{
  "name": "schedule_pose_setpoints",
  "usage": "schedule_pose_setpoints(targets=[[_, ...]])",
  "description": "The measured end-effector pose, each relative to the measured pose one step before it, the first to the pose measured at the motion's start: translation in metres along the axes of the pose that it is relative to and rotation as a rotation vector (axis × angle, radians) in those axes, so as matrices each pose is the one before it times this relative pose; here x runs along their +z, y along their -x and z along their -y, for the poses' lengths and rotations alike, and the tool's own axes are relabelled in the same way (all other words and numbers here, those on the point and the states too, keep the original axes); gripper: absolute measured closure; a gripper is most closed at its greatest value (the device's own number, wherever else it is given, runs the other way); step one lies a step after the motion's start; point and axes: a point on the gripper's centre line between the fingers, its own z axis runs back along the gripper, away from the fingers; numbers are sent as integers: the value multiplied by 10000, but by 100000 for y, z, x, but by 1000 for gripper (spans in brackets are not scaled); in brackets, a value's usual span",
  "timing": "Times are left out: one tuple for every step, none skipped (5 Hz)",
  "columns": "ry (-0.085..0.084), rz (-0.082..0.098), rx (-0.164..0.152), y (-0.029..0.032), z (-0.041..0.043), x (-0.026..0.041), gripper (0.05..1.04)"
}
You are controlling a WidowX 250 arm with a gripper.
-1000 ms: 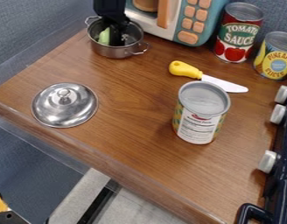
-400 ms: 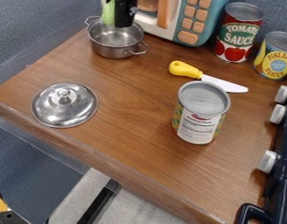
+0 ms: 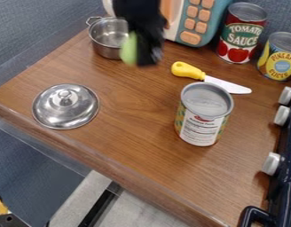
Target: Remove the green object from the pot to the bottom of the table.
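One rounded green object (image 3: 129, 49) is hanging near one shiny metal pot (image 3: 105, 52) | black gripper (image 3: 140, 49) is holding it in its jaws | one domed metal lid (image 3: 60, 113) is lying knob-up | one yellow-handled knife (image 3: 186, 71), three cylindrical cans (image 3: 201, 131) are occupying the wood-grained worktop (image 3: 127, 155)

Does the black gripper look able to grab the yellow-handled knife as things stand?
Probably not: the black gripper seems to be holding the green object, which would need setting down first. Nothing lies over the yellow-handled knife, so it looks reachable from above.
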Motion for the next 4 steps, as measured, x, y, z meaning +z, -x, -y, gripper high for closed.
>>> schedule_pose_setpoints(targets=[[137,-178,-831,284,-4504,355,542],[45,-251,-987,488,-3749,378,542],[-27,-83,-528,676,-1879,-1594,543],[41,337,-227,378,-720,-2082,542]])
